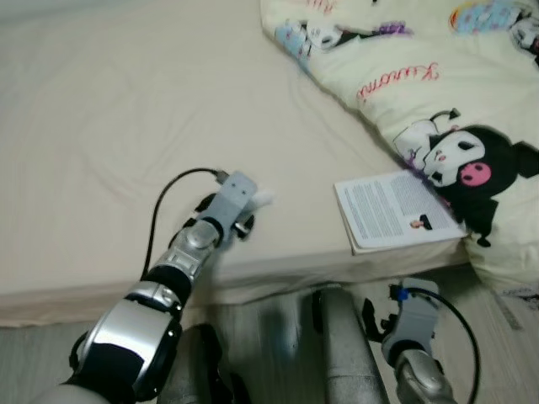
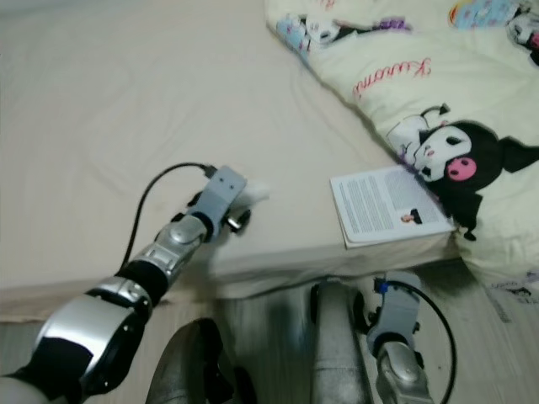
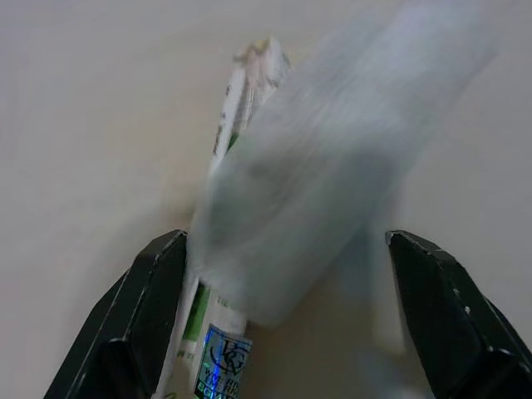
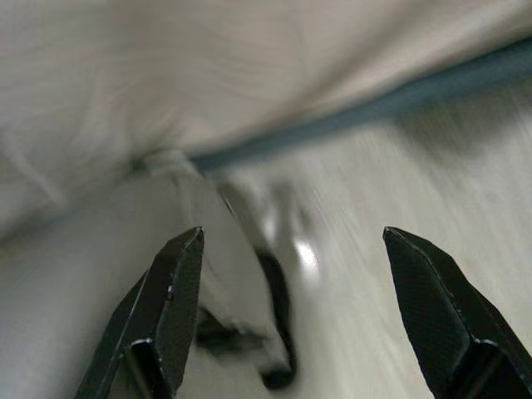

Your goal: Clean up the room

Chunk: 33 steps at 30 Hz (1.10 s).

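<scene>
While the left gripper reaches over the near edge of the bed, its fingers stand spread around a crumpled white wrapper with green print, not yet clenched, apparently to pinch this litter off the sheet. At about three o'clock from it, a closed book lies by the cartoon-print quilt. Hanging low beside the bed over the floor, the right gripper is released and empty, seemingly idle.
</scene>
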{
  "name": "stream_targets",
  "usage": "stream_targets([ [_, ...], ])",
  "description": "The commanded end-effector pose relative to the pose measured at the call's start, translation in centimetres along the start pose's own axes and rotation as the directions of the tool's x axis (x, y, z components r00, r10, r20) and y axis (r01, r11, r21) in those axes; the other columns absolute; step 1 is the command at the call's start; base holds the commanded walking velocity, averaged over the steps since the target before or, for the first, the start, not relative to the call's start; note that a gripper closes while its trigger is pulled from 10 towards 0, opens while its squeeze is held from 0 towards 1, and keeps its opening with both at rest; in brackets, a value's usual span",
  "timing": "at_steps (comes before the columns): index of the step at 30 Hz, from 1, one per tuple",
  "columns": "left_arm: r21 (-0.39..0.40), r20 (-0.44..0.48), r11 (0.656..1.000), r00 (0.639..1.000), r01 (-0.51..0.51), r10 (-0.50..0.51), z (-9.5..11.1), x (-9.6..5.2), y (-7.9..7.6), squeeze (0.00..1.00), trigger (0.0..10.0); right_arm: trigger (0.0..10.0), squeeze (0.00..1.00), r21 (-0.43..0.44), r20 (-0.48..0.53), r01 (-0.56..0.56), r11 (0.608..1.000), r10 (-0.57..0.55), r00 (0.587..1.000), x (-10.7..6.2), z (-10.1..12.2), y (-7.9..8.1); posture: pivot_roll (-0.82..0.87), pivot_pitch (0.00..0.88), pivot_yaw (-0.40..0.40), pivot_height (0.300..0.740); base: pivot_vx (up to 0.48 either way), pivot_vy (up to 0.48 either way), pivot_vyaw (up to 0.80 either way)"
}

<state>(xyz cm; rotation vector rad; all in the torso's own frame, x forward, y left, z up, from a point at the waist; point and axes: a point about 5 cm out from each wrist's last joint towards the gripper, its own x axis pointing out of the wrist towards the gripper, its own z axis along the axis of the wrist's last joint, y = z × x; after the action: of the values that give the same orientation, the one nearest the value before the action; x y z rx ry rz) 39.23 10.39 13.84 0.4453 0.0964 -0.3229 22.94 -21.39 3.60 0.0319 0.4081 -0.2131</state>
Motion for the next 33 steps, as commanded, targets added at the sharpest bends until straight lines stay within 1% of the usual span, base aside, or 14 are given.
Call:
stream_targets([
  [1, -0.036, -0.091, 0.999, 0.996, -0.014, 0.011, -2.2, -0.6, 0.1, 0.0, 10.0, 10.0, 0.0, 0.01, -0.056, -0.001, 1.0, 0.002, 0.998, -1.0, -0.9, 0.1, -0.31, 0.563, 0.132, 0.586, 0.0, 0.0, 0.0],
  [2, -0.036, -0.091, 0.999, 0.996, -0.014, 0.011, -2.2, -0.6, 0.1, 0.0, 10.0, 10.0, 0.0, 0.01, -0.056, -0.001, 1.0, 0.002, 0.998, -1.0, -0.9, 0.1, -0.31, 0.563, 0.132, 0.586, 0.0, 0.0, 0.0],
  [3, -0.086, -0.081, 0.996, 0.996, -0.033, 0.027, -1.8, -0.4, 0.3, 0.0, 10.0, 10.0, 0.0, 0.007, -0.058, 0.007, 1.0, -0.007, 0.998, -1.6, -0.5, -0.4, -0.33, 0.577, 0.125, 0.586, 0.0, 0.0, 0.0],
  [4, -0.101, -0.078, 0.994, 0.997, -0.032, 0.024, -1.6, -0.3, 0.1, 0.0, 10.0, 10.0, 0.0, 0.004, -0.062, 0.01, 1.0, -0.01, 0.998, -1.8, -0.3, -0.5, -0.33, 0.58, 0.122, 0.586, 0.0, 0.0, 0.0],
  [6, -0.109, -0.075, 0.994, 0.997, -0.027, 0.018, -1.4, -0.2, -0.1, 0.0, 10.0, 10.0, 0.0, 0.003, -0.065, 0.013, 1.0, -0.012, 0.998, -1.9, -0.3, -0.6, -0.33, 0.58, 0.121, 0.586, 0.0, 0.0, 0.0],
  [8, -0.166, -0.061, 0.986, 0.998, 0.016, -0.027, -0.9, 0.0, -1.1, 0.0, 10.0, 10.0, 0.0, 0.0, -0.077, 0.016, 1.0, -0.016, 0.997, -2.2, -0.2, -0.7, -0.34, 0.584, 0.118, 0.586, 0.0, 0.0, 0.0],
  [9, -0.166, -0.061, 0.986, 0.998, 0.016, -0.027, -0.9, 0.0, -1.1, 0.0, 10.0, 10.0, 0.0, 0.0, -0.077, 0.016, 1.0, -0.016, 0.997, -2.2, -0.2, -0.7, -0.34, 0.584, 0.118, 0.586, 0.0, 0.0, 0.0],
  [11, -0.201, -0.042, 0.978, 0.997, 0.054, -0.063, -0.4, 0.2, -2.0, 0.0, 10.0, 10.0, 0.0, -0.001, -0.087, 0.016, 1.0, -0.016, 0.996, -2.5, -0.2, -0.7, -0.34, 0.583, 0.116, 0.586, 0.0, 0.0, 0.0],
  [13, -0.207, -0.038, 0.976, 0.997, 0.062, -0.071, -0.3, 0.2, -2.2, 0.0, 10.0, 10.0, 0.0, -0.001, -0.093, 0.016, 1.0, -0.016, 0.996, -2.6, -0.1, -0.7, -0.34, 0.583, 0.116, 0.586, 0.0, 0.0, 0.0],
  [14, -0.223, -0.034, 0.972, 0.996, 0.072, -0.082, -0.2, 0.3, -2.6, 0.0, 9.4, 10.0, 0.0, -0.001, -0.096, 0.015, 1.0, -0.015, 0.995, -2.7, 0.0, -0.6, -0.34, 0.586, 0.115, 0.586, 0.0, 0.0, 0.0],
  [15, -0.233, -0.036, 0.97, 0.996, 0.075, -0.086, -0.1, 0.3, -2.8, 0.0, 0.0, 10.0, 0.0, -0.001, -0.097, 0.015, 1.0, -0.015, 0.995, -2.8, 0.0, -0.5, -0.35, 0.585, 0.113, 0.586, 0.0, 0.0, 0.0],
  [20, -0.236, -0.045, 0.969, 0.996, 0.068, -0.08, -0.2, 0.3, -3.1, 0.0, 0.0, 10.0, 0.0, -0.001, -0.103, 0.012, 1.0, -0.012, 0.995, -3.0, 0.3, -0.4, -0.35, 0.584, 0.11, 0.586, 0.0, 0.0, 0.0],
  [25, -0.256, -0.053, 0.965, 0.996, 0.057, -0.072, -0.5, 0.2, -3.0, 0.0, 0.0, 10.0, 0.0, -0.003, -0.105, 0.01, 1.0, -0.01, 0.994, -3.0, 0.5, -0.4, -0.35, 0.579, 0.104, 0.586, 0.0, 0.0, 0.0],
  [33, -0.295, -0.072, 0.955, 0.996, 0.021, -0.045, -1.5, -0.1, -2.0, 0.0, 0.0, 10.0, 0.0, 0.005, -0.099, 0.006, 1.0, -0.006, 0.995, -2.6, 1.0, -0.2, -0.35, 0.552, 0.106, 0.586, 0.0, 0.0, 0.0],
])
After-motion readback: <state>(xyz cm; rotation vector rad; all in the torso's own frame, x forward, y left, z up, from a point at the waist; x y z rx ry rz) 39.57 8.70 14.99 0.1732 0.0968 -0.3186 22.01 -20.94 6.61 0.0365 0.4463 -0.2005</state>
